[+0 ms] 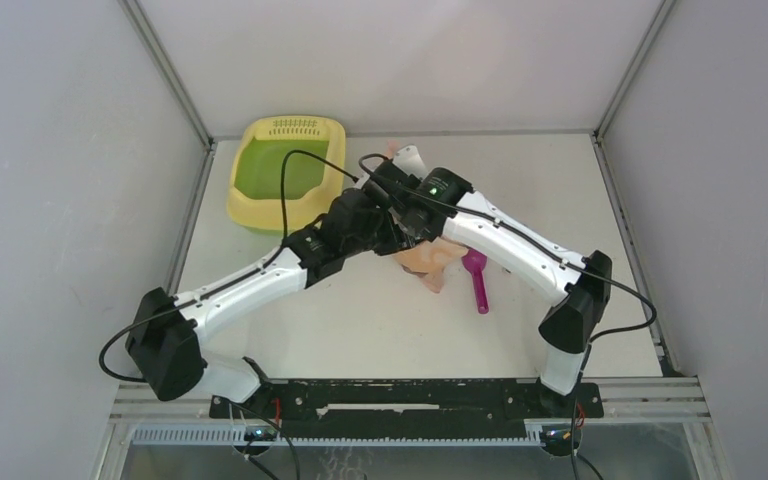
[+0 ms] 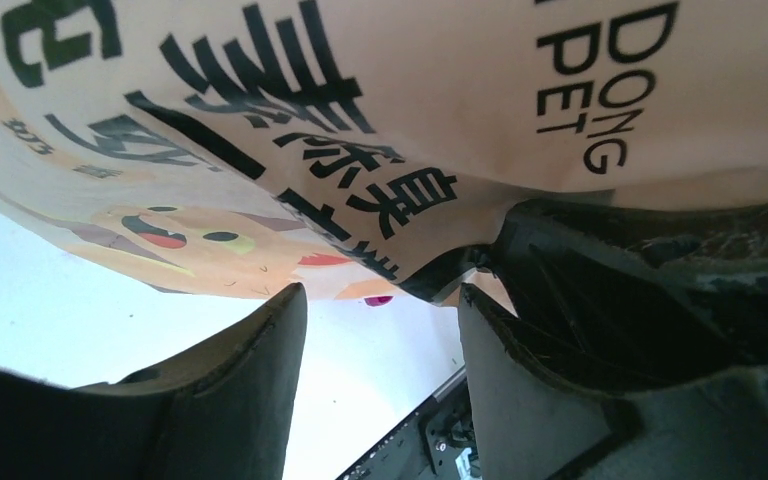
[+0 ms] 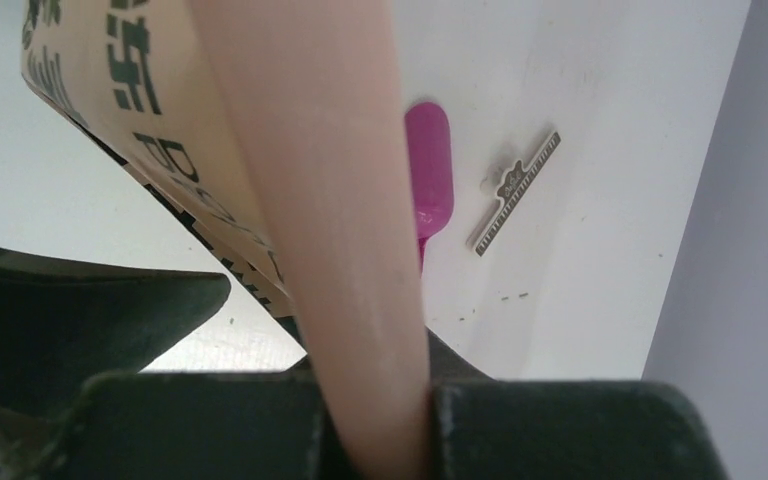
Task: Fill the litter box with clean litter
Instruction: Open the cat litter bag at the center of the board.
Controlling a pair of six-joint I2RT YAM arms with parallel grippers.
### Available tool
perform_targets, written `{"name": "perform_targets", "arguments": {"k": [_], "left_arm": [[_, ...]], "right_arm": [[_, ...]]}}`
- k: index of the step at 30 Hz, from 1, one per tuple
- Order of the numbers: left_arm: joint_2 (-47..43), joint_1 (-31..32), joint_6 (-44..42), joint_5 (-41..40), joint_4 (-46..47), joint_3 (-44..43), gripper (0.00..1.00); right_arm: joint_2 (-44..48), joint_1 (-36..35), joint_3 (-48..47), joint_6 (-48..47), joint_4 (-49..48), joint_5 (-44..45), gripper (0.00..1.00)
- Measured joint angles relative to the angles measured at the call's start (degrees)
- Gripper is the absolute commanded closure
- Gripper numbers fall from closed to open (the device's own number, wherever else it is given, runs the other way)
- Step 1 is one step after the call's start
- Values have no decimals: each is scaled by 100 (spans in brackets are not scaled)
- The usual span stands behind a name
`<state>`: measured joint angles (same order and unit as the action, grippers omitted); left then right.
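While the right pincer [image 3: 378, 405] is clamped tight on a fold of the peach bag [image 3: 310, 150], the left pincer [image 2: 380, 300] sits right up against the bag's printed face with its jaws apart. Bare counter [image 2: 80, 290] shows through the gap, so nothing is pinched there. Both arms meet over the middle of the counter, and that's where the bag is, its lower end drooping toward the magenta scoop [image 1: 478, 280] on the right arm's side. Whether that end touches the counter I can't tell.

Now the relation that matters: the litter box [image 1: 295, 128] sits at the far left corner, farther out and to the left of both pincers, near the bag but not under it. Its green floor is bare, no granules in it that I can see. Its long axis runs roughly near-to-far, slotted grille at the far end, so its near right corner is the one pointing at the bag. The left arm is the nearer one, its forearm passing right beside that corner.

And the clean litter? Not visible anywhere, presumably inside the bag. By my reading the pour is not yet begun: the bag needs to travel left and away until its mouth is over the green floor, then tip. Which end is open I cannot tell.
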<state>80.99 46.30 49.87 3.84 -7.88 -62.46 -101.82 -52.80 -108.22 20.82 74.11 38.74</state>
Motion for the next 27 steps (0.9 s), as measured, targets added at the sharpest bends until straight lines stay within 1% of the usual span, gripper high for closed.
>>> {"name": "perform_targets", "arguments": {"k": [6, 11, 16, 20, 22, 24, 27], "left_arm": [[-240, 13, 116, -223, 92, 361, 38], [-474, 48, 291, -466, 291, 748, 37], [-479, 66, 466, -780, 354, 776, 39], [-413, 149, 581, -1086, 584, 763, 41], [-341, 186, 621, -1185, 697, 752, 45], [-229, 219, 671, -1263, 741, 695, 52], [33, 275, 726, -1276, 769, 481, 72]], "right_arm": [[-162, -127, -111, 46, 46, -37, 100], [-127, -136, 59, 98, -66, -223, 100], [-37, -131, 247, 199, -111, -398, 100], [192, -131, 540, 284, -151, -490, 100], [319, -122, 691, 330, -146, -538, 100], [411, -129, 807, 356, -142, -599, 100], [514, -122, 973, 409, -175, -640, 100]]}}
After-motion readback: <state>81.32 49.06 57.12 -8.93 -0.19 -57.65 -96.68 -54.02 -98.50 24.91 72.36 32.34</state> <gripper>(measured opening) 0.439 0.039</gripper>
